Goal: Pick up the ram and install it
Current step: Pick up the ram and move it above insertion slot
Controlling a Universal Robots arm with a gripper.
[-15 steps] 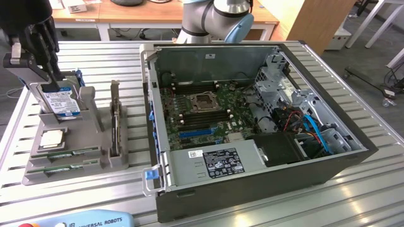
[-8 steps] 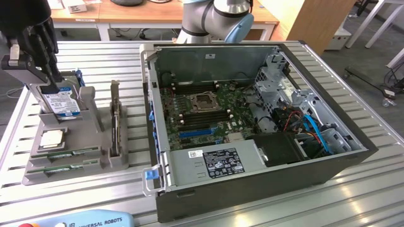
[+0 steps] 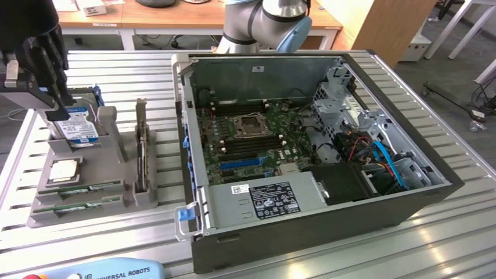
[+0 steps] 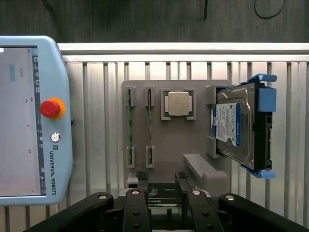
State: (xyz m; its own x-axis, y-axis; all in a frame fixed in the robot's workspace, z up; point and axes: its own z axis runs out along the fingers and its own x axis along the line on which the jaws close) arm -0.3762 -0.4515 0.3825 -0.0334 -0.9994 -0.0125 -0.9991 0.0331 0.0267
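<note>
Two green ram sticks [image 3: 81, 189] [image 3: 76, 205] stand on edge in slots of a grey holder [image 3: 101, 168] at the exterior view's left. The wrist view looks down on the same two ram sticks [image 4: 129, 126] [image 4: 149, 126], side by side and seen as thin strips. My black gripper [image 3: 53, 104] hangs high over the holder's far end, above the hard drive [image 3: 78, 129], well clear of the sticks. Its fingers [image 4: 136, 205] stand apart in the wrist view, and the gripper [image 4: 161, 183] is open with nothing held.
The holder also carries a silver CPU [image 4: 178, 104], the blue-labelled hard drive [image 4: 235, 126] and an upright card [image 3: 141, 152]. The open computer case [image 3: 387, 93] shows its motherboard with dark memory slots [image 3: 250, 144] beside the CPU socket [image 3: 250, 125]. A teach pendant [image 4: 29, 116] lies near the holder.
</note>
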